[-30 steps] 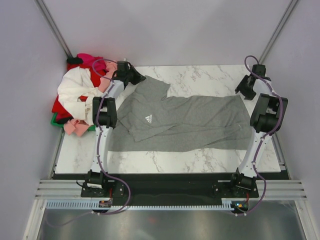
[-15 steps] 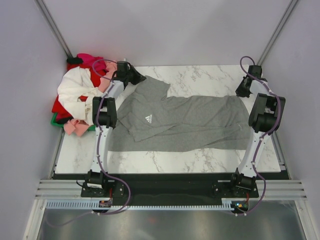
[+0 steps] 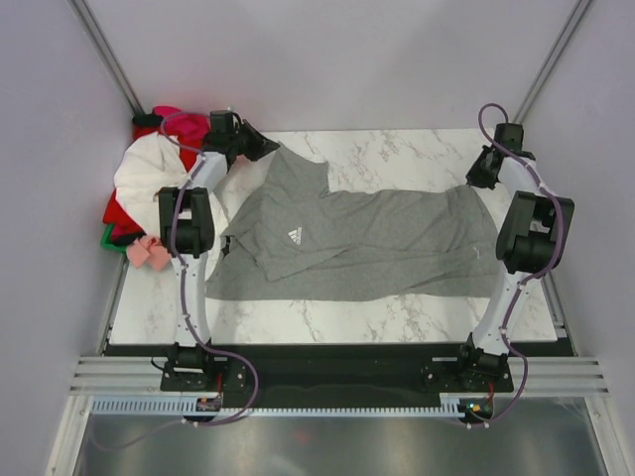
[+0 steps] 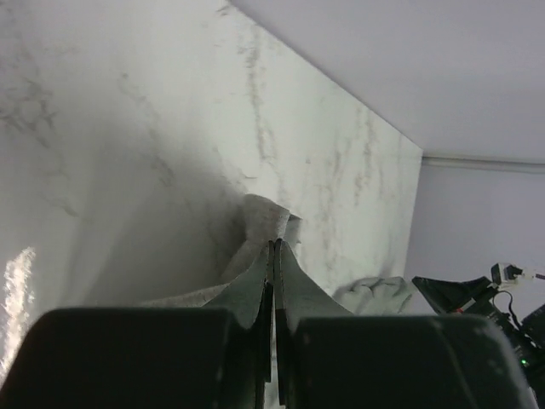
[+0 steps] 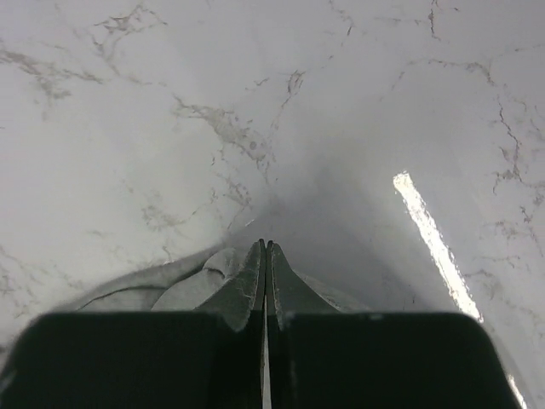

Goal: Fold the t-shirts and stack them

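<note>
A grey t-shirt (image 3: 377,243) with a small white chest logo (image 3: 295,235) lies spread across the marble table (image 3: 397,154). My left gripper (image 3: 264,149) is at the shirt's back-left corner. In the left wrist view its jaws (image 4: 274,243) are shut, with grey cloth (image 4: 255,217) bunched at the tips. My right gripper (image 3: 475,180) is at the shirt's back-right corner. In the right wrist view it (image 5: 266,244) is shut, with a fold of grey cloth (image 5: 196,277) under the tips. More t-shirts lie heaped on the table's back-left part: white (image 3: 149,174), magenta (image 3: 177,119), pink (image 3: 147,253).
Red cloth (image 3: 117,210) and a green basket's rim show under the heap at the left. Grey enclosure walls stand close behind and on both sides. Bare marble shows along the back (image 3: 397,154) and the front (image 3: 397,317) of the shirt.
My right gripper has shut at the shirt's back-right corner. My left arm swung left and back, drawing the shirt's back-left corner with it.
</note>
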Robot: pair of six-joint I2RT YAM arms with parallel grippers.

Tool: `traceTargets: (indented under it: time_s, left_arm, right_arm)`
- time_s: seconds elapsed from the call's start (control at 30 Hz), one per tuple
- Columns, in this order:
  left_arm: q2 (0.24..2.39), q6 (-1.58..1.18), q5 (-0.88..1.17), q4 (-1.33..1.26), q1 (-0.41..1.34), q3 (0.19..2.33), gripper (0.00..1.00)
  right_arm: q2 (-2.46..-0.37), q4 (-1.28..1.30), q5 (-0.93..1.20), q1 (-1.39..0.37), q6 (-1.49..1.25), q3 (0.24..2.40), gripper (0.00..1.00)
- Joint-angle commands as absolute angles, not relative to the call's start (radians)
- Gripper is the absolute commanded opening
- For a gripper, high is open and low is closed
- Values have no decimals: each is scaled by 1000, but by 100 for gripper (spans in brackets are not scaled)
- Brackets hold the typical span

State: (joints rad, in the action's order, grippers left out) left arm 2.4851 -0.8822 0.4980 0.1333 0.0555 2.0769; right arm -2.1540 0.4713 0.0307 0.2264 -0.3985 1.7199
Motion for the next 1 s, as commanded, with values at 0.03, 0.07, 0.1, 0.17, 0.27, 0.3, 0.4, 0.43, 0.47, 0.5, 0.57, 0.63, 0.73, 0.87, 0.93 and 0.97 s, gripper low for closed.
traceTargets:
  time_s: [0.03,0.07,0.1,0.17,0.27,0.3,0.4,0.43,0.47,0.5,0.57,0.63,0.73,0.87,0.93,0.97]
  left_arm:
    - [2251,-864,528,103,57,1997,2]
    - [2228,-859,529,113,57,1959,2]
    - [2205,-845,531,120,57,1936,2]
    - [2113,-836,523,124,54,1873,2]
    - [1954,-809,489,118,43,1652,2]
    - [1915,-801,486,103,40,1603,2]
    - [1769,-758,474,97,31,1447,2]
    - [1729,-747,471,100,29,1412,2]
    - [1663,-723,472,100,29,1343,2]
    - [1623,-713,469,101,29,1307,2]
    - [1554,-697,454,104,29,1203,2]
    - [1436,-669,418,113,28,1132,2]
    - [1260,-632,320,153,28,979,2]
    - [1037,-612,152,213,26,835,2]
    - [938,-614,76,248,26,792,2]
    - [911,-615,58,274,25,755,2]
  right_arm:
    - [-2026,434,78,222,-428,1663,0]
    - [-2007,436,80,221,-429,1654,0]
    - [-1991,436,77,221,-431,1643,0]
    - [-1944,437,71,222,-431,1606,0]
    - [-1862,422,99,239,-425,1527,0]
    - [-1841,407,127,250,-431,1497,0]
    - [-1749,327,218,302,-468,1366,0]
    - [-1709,307,233,317,-472,1314,0]
    - [-1689,305,232,319,-471,1292,0]
    - [-1671,304,224,322,-471,1273,0]
    - [-1619,296,221,327,-480,1218,0]
    - [-1571,276,221,354,-495,1157,0]
    - [-1522,220,285,420,-543,1074,0]
    - [-1488,189,311,459,-574,1017,0]
    - [-1494,181,316,462,-583,1006,0]
    - [-1499,178,316,465,-587,1003,0]
